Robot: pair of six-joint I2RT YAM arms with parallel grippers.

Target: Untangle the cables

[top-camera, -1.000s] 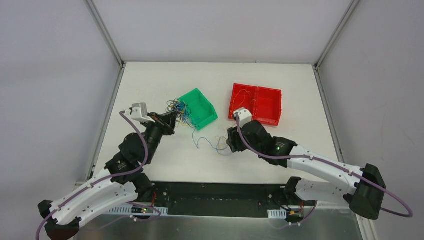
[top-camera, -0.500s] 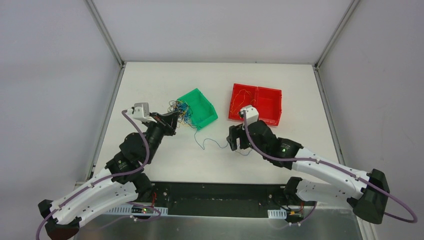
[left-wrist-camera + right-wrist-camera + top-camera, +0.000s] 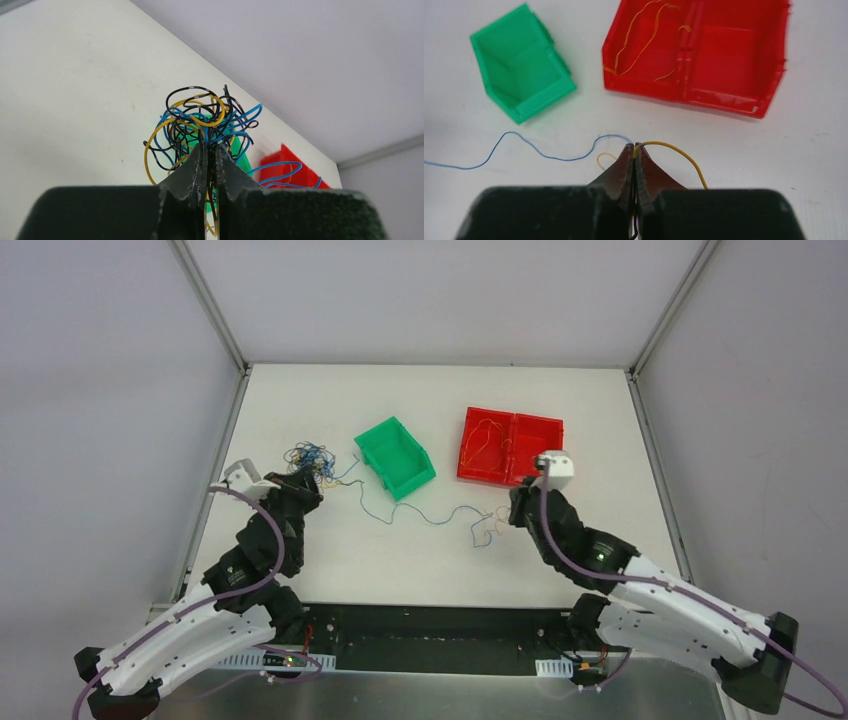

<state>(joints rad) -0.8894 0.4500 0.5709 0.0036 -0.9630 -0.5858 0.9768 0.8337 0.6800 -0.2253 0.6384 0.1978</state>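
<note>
The cables are partly a knotted ball (image 3: 308,457) of blue, black and yellow wire, held off the table left of the green bin. My left gripper (image 3: 303,478) is shut on the ball; in the left wrist view the tangle (image 3: 202,125) fans out above the closed fingertips (image 3: 200,157). A thin blue strand (image 3: 420,512) runs from the ball across the table to my right gripper (image 3: 504,515). The right gripper (image 3: 634,147) is shut on that blue strand (image 3: 549,156) together with a yellow one (image 3: 676,149) and a black one.
A green bin (image 3: 395,456) lies tilted mid-table with nothing inside. A red two-compartment bin (image 3: 540,450) sits right of it, with a few orange wires (image 3: 639,35) in its left compartment. The enclosure's frame posts rise at the far corners.
My left arm pulled the ball left, away from the green bin. My right gripper moved right and shut on strands, drawing the blue strand out long between the two grippers.
</note>
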